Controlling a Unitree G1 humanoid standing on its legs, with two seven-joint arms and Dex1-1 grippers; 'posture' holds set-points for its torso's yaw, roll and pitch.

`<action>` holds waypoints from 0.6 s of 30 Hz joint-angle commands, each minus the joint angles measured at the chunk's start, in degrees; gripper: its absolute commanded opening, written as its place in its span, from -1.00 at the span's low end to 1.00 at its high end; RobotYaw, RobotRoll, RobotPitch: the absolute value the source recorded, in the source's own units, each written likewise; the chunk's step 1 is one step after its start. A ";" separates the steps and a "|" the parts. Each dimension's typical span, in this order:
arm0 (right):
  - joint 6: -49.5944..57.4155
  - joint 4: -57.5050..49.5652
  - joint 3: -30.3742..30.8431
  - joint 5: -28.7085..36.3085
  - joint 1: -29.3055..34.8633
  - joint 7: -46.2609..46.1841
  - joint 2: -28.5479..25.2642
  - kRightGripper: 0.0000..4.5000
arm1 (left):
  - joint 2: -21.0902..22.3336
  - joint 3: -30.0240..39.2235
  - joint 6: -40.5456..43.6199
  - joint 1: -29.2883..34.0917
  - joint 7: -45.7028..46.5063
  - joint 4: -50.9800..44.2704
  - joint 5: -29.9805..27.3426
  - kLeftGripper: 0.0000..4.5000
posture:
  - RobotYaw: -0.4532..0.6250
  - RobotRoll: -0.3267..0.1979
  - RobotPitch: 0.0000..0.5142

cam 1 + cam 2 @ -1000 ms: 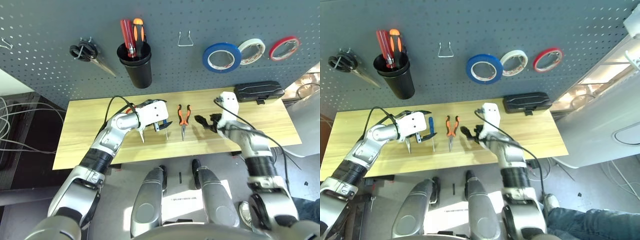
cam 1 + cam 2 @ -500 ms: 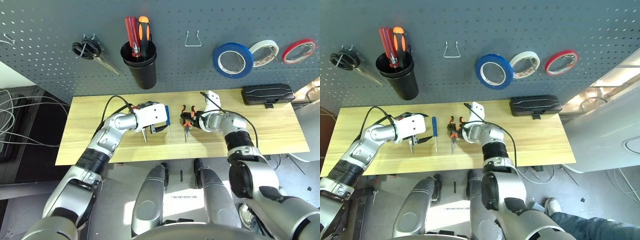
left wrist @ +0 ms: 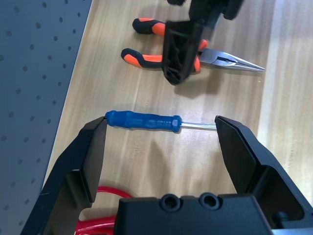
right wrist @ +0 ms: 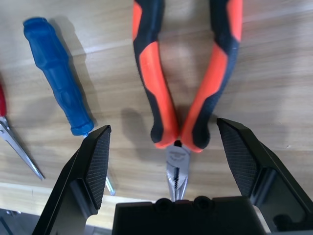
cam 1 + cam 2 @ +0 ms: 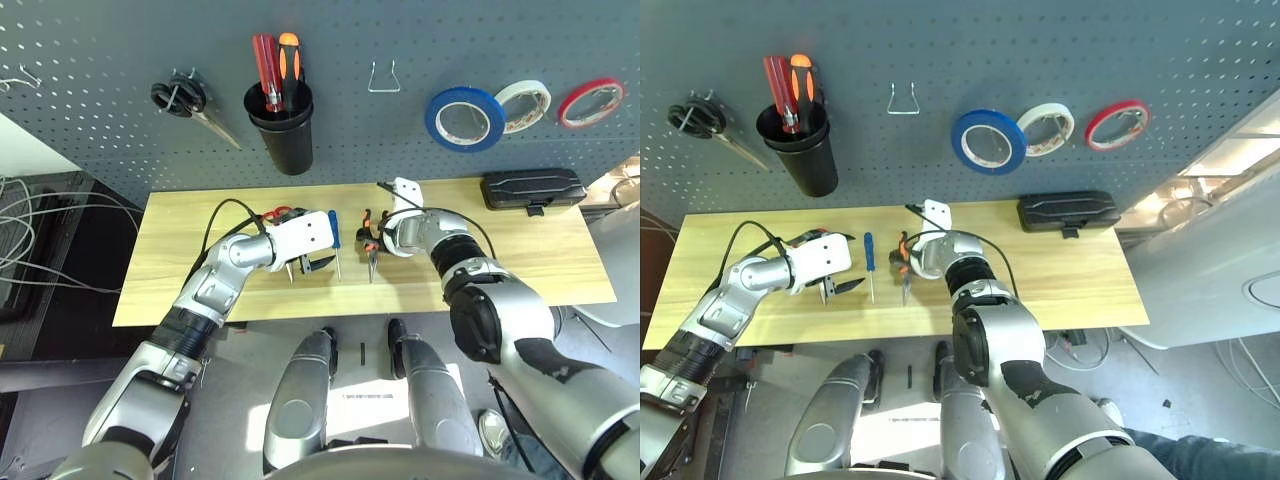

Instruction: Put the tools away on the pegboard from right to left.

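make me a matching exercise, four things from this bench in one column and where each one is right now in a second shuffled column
Things:
1. blue tape roll
2. orange-and-black-handled pliers
3. small blue-handled screwdriver
4. red and orange screwdrivers

Places:
A. standing in the black cup on the pegboard
B. lying on the wooden table, between the open fingers of the right gripper
C. hanging on the pegboard beside a white tape roll
D. lying on the table in front of the open left gripper

Pairs: 1-C, 2-B, 3-D, 4-A
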 commanded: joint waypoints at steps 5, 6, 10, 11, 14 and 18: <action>1.88 3.23 0.66 -2.54 -2.74 -2.61 -0.60 0.72 | -0.69 -0.52 0.20 0.44 -0.37 0.12 -0.34 1.00 | 0.36 0.25 0.23; 2.09 3.33 0.51 -2.63 -2.82 -2.75 -0.67 0.58 | -0.73 -0.51 0.21 0.44 -0.37 0.13 -0.35 1.00 | 0.36 0.25 0.23; 4.37 3.63 0.26 -3.30 -2.74 -3.37 -1.27 -0.07 | -0.72 -0.17 0.41 0.81 -0.32 -0.07 -0.63 1.00 | 0.36 0.25 0.22; 4.95 3.66 -0.09 -3.09 -2.72 -3.68 -1.28 -0.18 | -0.70 -0.15 0.38 0.81 -0.31 0.01 -0.65 1.00 | 0.36 0.25 0.22; 6.06 3.48 -0.21 -2.92 -2.50 -3.62 -1.09 -0.59 | -0.78 -0.07 0.36 0.56 -0.21 0.43 -0.81 1.00 | 0.35 0.25 0.21; 7.32 3.29 -0.48 -2.69 -2.03 -3.78 -0.96 -0.90 | -1.00 -0.04 0.28 0.40 -0.21 0.77 -1.22 1.00 | 0.33 0.25 0.19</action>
